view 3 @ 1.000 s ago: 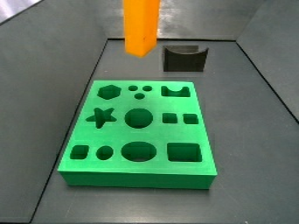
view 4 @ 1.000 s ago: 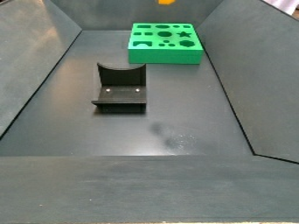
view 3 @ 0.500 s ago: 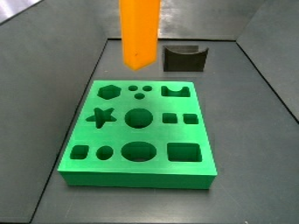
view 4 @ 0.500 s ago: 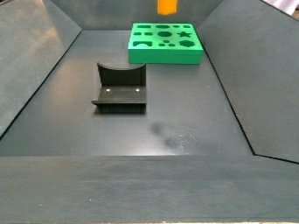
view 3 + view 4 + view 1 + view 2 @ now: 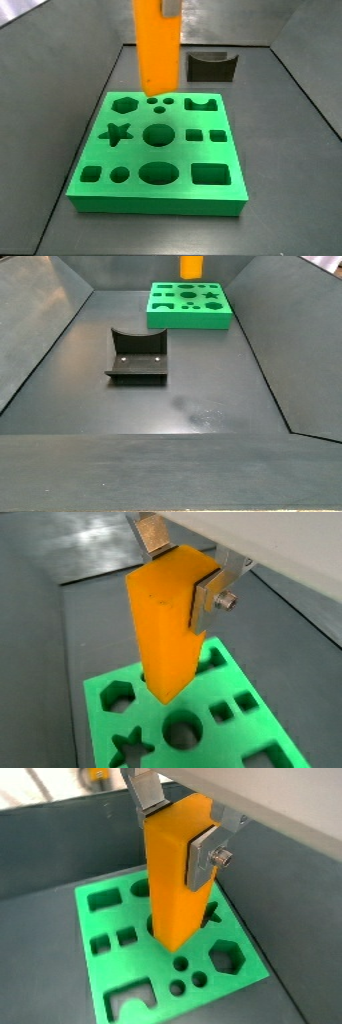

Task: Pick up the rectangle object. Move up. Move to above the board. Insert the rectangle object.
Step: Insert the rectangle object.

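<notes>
The orange rectangle object [image 5: 156, 45] hangs upright over the far part of the green board [image 5: 221, 150], its lower end just above the row of small holes. It shows in both wrist views [image 5: 167, 622] [image 5: 177, 868] and as an orange stub in a side view [image 5: 191, 266]. My gripper [image 5: 181, 567] is shut on its upper part, silver fingers [image 5: 203, 856] pressed on two opposite faces. The board also shows in the wrist views [image 5: 274, 727] [image 5: 254, 973] and at the far end [image 5: 221, 318]. The gripper body is out of both side views.
The dark fixture [image 5: 210, 66] stands on the floor behind the board, and in a side view [image 5: 138, 356] near the middle of the floor. Dark sloped walls [image 5: 40, 326] enclose the floor on all sides.
The rectangle object has come down toward the board, its lower end now much closer to the far holes. The board and fixture have not moved.
</notes>
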